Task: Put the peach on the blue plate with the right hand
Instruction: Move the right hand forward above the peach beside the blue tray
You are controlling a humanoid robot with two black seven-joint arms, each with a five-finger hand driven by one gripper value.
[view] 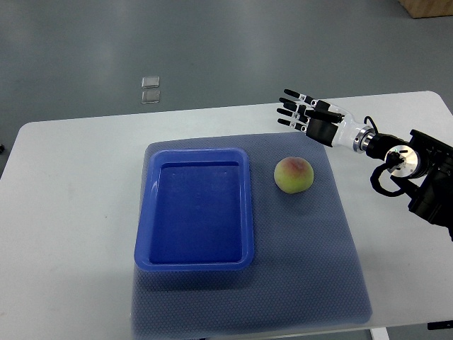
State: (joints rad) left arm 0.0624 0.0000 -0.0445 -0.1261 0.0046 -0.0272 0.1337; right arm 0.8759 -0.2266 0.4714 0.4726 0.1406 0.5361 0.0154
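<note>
A yellow-green peach (294,174) with a pink blush lies on the blue-grey mat, just right of the blue plate (151,212), a rectangular blue tray that holds nothing. My right hand (303,112) comes in from the right edge and hovers above and behind the peach, clear of it. Its fingers (291,93) are spread and hold nothing. The left arm does not show.
The blue-grey mat (297,276) covers the middle of a white table (64,212). Two small clear squares (150,89) lie on the grey floor beyond the table's far edge. A cardboard box corner (428,7) shows at the top right.
</note>
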